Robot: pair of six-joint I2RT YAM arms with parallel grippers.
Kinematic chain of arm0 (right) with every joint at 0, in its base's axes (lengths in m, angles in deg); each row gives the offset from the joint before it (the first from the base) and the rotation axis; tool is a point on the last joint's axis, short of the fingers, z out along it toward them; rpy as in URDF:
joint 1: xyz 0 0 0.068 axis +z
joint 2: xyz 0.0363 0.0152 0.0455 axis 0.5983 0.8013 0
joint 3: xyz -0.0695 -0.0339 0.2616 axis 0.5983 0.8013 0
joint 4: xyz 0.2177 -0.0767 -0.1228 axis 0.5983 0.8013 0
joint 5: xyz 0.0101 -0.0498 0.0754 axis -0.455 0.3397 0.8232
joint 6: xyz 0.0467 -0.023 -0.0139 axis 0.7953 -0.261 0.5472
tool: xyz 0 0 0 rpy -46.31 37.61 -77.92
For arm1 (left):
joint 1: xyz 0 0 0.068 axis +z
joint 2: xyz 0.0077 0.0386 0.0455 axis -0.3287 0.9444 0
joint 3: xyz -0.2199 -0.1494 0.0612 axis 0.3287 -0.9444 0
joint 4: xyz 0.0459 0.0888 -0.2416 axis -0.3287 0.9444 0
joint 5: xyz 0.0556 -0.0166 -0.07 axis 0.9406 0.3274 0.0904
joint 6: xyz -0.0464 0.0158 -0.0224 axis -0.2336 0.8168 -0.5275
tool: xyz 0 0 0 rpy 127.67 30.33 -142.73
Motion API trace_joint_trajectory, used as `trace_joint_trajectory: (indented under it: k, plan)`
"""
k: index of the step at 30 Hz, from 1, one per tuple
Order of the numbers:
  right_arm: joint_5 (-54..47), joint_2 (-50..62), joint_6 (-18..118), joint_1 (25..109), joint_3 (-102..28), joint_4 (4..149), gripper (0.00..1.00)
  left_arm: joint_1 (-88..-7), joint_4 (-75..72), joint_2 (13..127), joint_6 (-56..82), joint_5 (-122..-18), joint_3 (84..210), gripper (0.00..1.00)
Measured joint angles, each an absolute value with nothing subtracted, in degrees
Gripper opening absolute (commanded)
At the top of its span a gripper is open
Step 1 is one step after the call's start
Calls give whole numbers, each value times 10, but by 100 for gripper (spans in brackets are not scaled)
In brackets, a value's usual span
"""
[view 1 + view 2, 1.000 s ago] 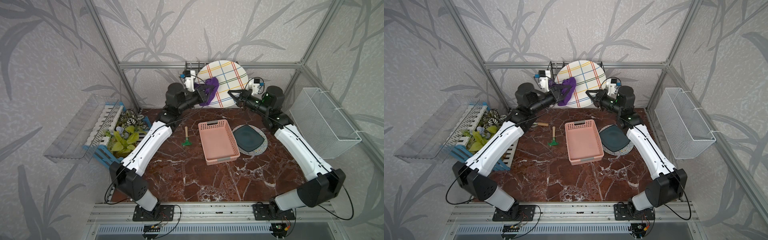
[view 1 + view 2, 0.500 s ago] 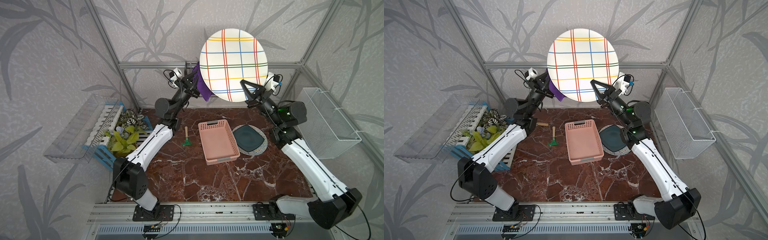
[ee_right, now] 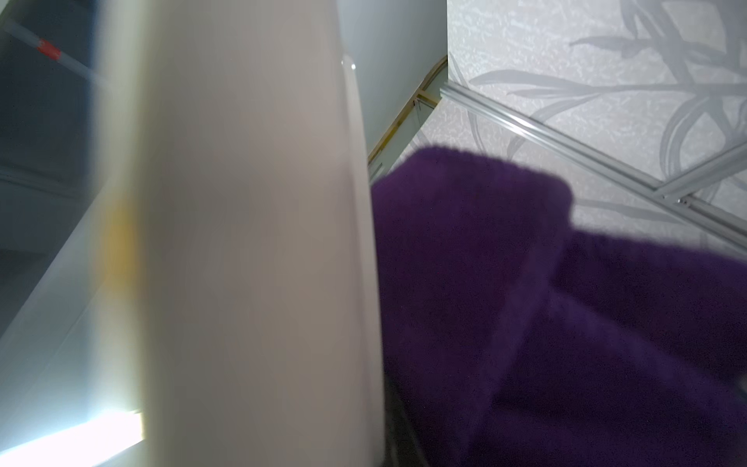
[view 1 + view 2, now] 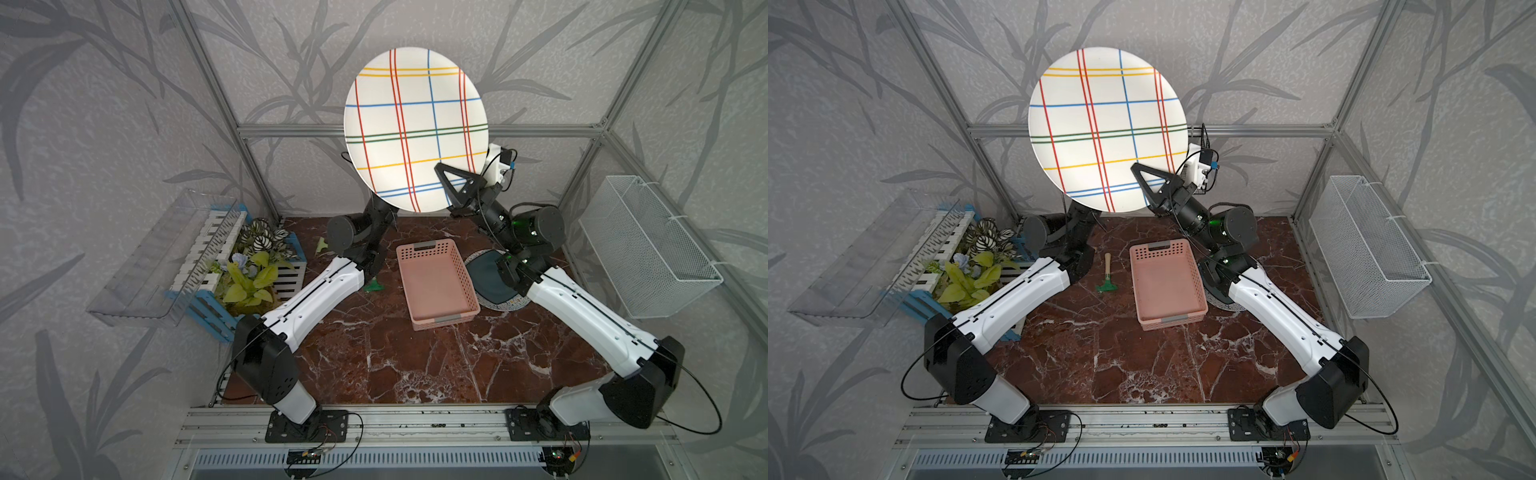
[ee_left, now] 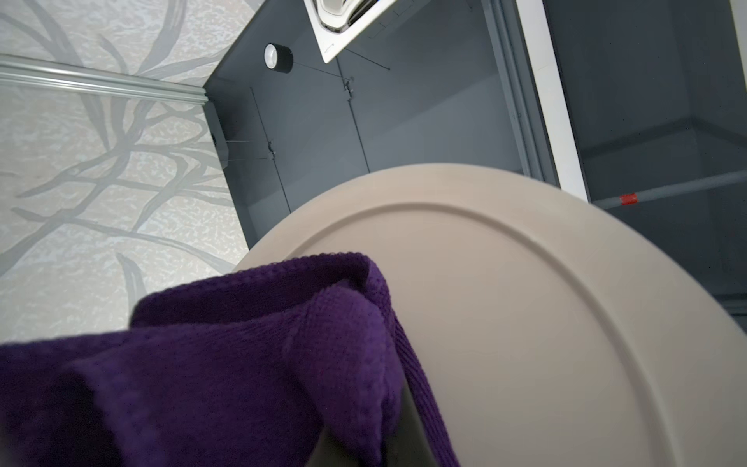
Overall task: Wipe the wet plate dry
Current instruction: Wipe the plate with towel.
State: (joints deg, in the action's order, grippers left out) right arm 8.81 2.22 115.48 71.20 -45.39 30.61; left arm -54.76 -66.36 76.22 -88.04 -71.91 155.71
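Plate (image 4: 415, 124) higher now, plaid face upward, purple cloth (image 5: 242, 364) behind.

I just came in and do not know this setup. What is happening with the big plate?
The right gripper holds the striped plate up by its lower edge, coloured face toward the top cameras. The left arm reaches behind it and holds a purple cloth against the plate's plain back. The pink basket below is empty.
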Motion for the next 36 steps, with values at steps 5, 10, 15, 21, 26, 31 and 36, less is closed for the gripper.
trace_joint_trajectory:
  k: [5,10,15,21,26,31,36]
  plan:
    - [84,22,1162,683,-435,302,0,-479,-659,732,-886,-717,1538,0]
    - [66,23,1163,733,-403,289,0,-439,-668,741,-889,-694,1569,0]
    - [67,72,1150,776,-470,261,0,-493,-670,769,-878,-698,1616,0]
    - [58,100,1158,718,-519,248,0,-486,-641,774,-863,-715,1616,0]
    - [43,74,1154,747,-459,280,0,-419,-634,768,-863,-725,1618,0]
    - [37,133,1154,798,-538,275,0,-439,-641,767,-861,-727,1618,0]
    - [40,179,1162,747,-647,297,0,-469,-616,719,-829,-742,1547,0]
